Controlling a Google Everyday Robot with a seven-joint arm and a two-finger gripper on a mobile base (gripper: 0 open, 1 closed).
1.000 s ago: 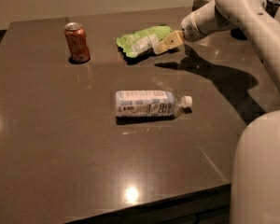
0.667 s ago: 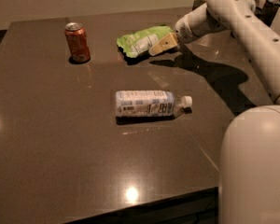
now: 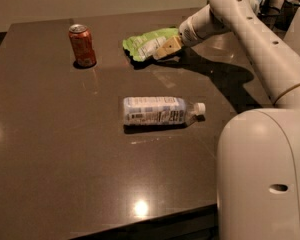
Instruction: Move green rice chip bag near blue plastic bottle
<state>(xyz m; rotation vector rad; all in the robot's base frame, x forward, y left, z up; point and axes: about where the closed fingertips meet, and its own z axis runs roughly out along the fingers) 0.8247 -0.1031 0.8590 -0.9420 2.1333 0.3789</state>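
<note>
Vantage: high beside the robot's own arm (image 3: 255, 34), looking down and forward over the table (image 3: 65, 149).
Pincer (image 3: 162, 50): far side, right of centre.

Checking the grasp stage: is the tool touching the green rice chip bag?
Cannot tell. In the camera view the tool overlaps the right end of the green rice chip bag; contact or hovering isn't plain.

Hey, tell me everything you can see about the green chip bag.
The chip bag is light green, crinkled and glossy, like plastic film, with a white panel in the middle. It lies flat on the dark table toward the far side, to the right of the can in the view and apart from it. The gripper is at its right end, seemingly touching it.
</note>
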